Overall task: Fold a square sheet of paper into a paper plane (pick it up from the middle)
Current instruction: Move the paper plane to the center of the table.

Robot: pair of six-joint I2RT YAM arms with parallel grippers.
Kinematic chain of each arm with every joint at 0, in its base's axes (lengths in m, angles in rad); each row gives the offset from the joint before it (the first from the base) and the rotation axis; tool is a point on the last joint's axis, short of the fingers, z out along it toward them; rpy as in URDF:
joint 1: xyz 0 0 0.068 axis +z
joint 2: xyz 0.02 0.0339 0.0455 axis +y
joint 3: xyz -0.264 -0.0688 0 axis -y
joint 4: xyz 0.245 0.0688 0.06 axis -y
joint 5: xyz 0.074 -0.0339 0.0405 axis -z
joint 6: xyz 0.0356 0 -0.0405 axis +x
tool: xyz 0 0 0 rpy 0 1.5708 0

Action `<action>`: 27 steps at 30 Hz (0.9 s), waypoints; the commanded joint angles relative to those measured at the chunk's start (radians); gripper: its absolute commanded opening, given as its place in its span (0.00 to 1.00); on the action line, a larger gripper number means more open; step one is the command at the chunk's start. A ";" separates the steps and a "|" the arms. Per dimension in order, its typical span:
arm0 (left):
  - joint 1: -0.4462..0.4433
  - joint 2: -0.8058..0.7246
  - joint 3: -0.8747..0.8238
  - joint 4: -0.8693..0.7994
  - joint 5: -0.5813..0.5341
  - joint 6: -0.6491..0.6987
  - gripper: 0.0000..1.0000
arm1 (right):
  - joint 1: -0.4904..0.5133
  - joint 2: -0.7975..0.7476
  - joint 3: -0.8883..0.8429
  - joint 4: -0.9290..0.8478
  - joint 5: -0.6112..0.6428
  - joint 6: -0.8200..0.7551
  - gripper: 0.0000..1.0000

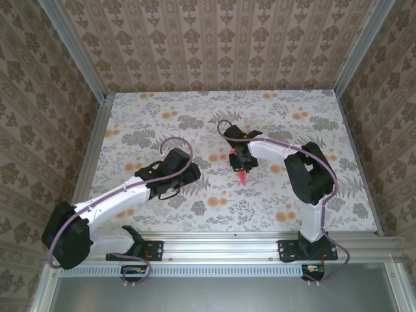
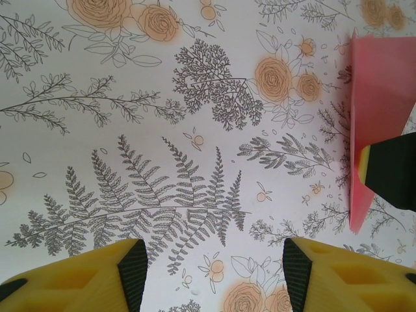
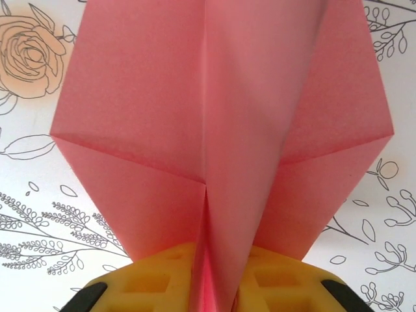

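The square sheet of paper is now folded into the salmon-pink paper plane (image 1: 242, 174), a narrow dart with a centre crease (image 3: 221, 130). My right gripper (image 1: 241, 164) sits at mid-table with its yellow fingers (image 3: 156, 279) close on either side of the plane's centre fold, wings spreading out above them (image 3: 221, 289). The pads are hidden by paper. My left gripper (image 1: 170, 188) hangs to the left of the plane, open and holding nothing (image 2: 214, 270), over bare printed cloth. The plane (image 2: 377, 97) stands at the right edge of the left wrist view.
The table (image 1: 162, 123) wears a white cloth printed with grey ferns and orange flowers. Patterned walls with aluminium rails (image 1: 91, 149) close it in on three sides. The right arm's elbow (image 1: 309, 172) stands right of the plane.
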State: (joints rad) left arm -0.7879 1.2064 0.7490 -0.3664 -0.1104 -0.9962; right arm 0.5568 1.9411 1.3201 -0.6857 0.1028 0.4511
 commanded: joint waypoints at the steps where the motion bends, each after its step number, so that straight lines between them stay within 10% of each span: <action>1: 0.011 -0.019 -0.017 -0.014 -0.018 -0.016 0.60 | -0.007 0.018 0.025 -0.038 0.028 0.006 0.23; 27: 0.013 0.004 0.016 -0.050 -0.018 0.007 0.60 | 0.014 -0.036 0.017 -0.051 0.137 0.001 0.15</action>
State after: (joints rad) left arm -0.7837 1.2049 0.7456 -0.3748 -0.1101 -0.9955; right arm 0.5743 1.9827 1.3556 -0.7151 0.1741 0.4473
